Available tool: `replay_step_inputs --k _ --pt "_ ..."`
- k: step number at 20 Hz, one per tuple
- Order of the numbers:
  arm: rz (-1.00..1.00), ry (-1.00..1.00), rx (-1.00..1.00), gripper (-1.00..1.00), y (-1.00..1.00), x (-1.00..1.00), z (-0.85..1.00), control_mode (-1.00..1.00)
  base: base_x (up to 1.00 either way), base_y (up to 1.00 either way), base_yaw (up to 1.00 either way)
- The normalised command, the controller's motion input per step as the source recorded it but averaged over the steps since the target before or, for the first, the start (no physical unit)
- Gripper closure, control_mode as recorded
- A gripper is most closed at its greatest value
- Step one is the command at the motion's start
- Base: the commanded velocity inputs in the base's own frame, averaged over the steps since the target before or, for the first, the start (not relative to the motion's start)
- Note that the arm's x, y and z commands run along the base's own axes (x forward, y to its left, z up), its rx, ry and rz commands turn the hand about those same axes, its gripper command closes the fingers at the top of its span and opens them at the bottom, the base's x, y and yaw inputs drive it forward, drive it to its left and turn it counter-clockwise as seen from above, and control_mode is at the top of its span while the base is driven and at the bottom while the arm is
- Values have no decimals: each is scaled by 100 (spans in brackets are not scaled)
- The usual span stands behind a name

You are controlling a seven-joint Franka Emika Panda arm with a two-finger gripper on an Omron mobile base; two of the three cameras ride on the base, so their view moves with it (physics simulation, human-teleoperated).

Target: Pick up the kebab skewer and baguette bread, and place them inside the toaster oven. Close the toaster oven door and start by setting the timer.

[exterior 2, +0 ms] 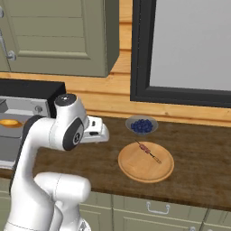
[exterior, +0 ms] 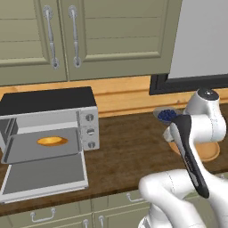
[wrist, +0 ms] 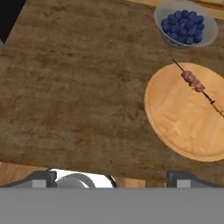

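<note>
The toaster oven (exterior: 49, 103) stands at the left of the counter with its door (exterior: 44, 176) dropped flat open. The baguette bread (exterior: 52, 141) lies on the tray inside; the loaf (exterior 2: 10, 122) also shows at the left edge of the right base view. The kebab skewer (exterior 2: 149, 151) rests on a round wooden plate (exterior 2: 140, 170). In the hand view the skewer (wrist: 197, 83) lies across the plate's (wrist: 183, 122) upper right part. My gripper (wrist: 113, 177) hovers over bare counter left of the plate, open wide and holding nothing.
A grey bowl of blueberries (exterior 2: 141, 125) sits just behind the plate, near the wall. Three knobs (exterior: 90, 131) line the oven's right panel. Wall cabinets hang above the oven. Bare wooden counter lies between the oven and the plate.
</note>
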Motion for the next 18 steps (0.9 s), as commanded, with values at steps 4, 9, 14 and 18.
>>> replay_step_inputs --k 4,9,14,18 --pt "-5 14 11 -100 -92 51 10 -100 0 0 0" --pt "4 6 7 -100 -69 54 -6 -100 0 0 0" --pt "19 2 0 -100 -47 60 -41 -100 0 0 0" --pt "24 7 0 -100 -56 61 -37 -100 0 0 0"
